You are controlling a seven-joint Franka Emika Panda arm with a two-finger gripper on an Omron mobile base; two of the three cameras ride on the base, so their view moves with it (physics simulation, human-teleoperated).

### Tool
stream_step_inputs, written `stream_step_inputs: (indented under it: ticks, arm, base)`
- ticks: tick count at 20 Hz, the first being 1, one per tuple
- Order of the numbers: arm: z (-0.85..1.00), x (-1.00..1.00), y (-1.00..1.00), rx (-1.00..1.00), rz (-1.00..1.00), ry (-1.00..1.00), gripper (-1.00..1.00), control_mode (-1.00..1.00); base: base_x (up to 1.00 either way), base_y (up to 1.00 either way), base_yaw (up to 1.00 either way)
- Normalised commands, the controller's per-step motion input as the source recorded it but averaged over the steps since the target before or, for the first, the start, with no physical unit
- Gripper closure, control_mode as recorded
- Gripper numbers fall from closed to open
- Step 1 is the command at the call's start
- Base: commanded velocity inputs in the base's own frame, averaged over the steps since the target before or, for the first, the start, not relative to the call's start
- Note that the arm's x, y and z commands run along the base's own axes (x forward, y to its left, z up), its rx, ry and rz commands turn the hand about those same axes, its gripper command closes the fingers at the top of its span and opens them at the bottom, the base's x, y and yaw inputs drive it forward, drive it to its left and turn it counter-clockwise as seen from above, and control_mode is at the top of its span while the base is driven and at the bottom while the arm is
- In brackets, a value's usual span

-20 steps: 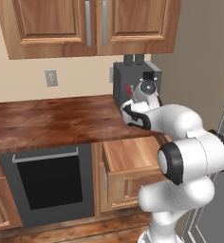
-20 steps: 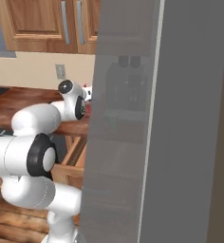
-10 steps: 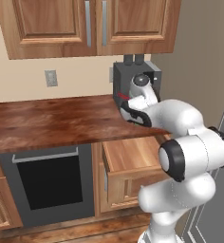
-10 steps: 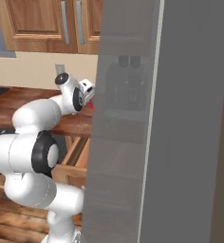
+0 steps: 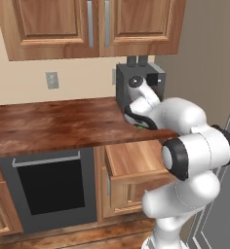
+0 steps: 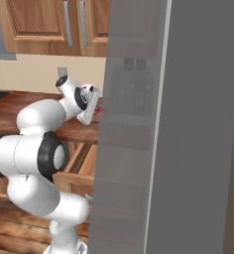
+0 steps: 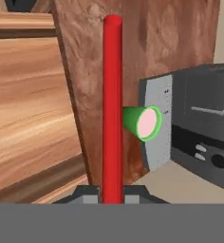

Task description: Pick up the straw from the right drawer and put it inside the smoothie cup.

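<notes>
Gripper [image 7: 112,198] clamps the thin red straw [image 7: 112,109], seen from the hand camera; small green tapered cup [image 7: 141,123] lies at its 3 o'clock, beside the dark grey coffee machine [image 7: 199,123].

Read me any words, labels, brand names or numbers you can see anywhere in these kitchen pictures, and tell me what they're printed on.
None: no readable text anywhere.
The coffee machine has small buttons and a column of tiny dots on its panel, but no letters or numbers can be made out.
The straw, the smoothie cup, the right drawer, the oven and the upper cabinets are plain, with no markings.
</notes>
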Motion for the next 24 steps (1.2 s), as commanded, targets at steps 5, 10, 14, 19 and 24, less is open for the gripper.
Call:
stream_step_inputs:
  ticks: [5, 10, 14, 19, 24]
  arm:
    - [-0.01, 0.01, 0.00, -0.61, 0.23, 0.30, 1.00, -1.00]
    - [0.00, 0.08, -0.02, -0.56, 0.10, 0.30, 1.00, -1.00]
    - [0.00, 0.17, -0.02, -0.53, 0.02, 0.32, 1.00, -1.00]
    - [0.00, 0.27, 0.00, -0.48, 0.00, 0.36, 1.00, -1.00]
    - [0.00, 0.50, 0.00, -0.22, 0.00, 0.27, 1.00, -1.00]
  base:
    - [0.00, 0.00, 0.00]
    - [0.00, 0.00, 0.00]
    - [0.00, 0.00, 0.00]
    - [0.00, 0.00, 0.00]
    - [0.00, 0.00, 0.00]
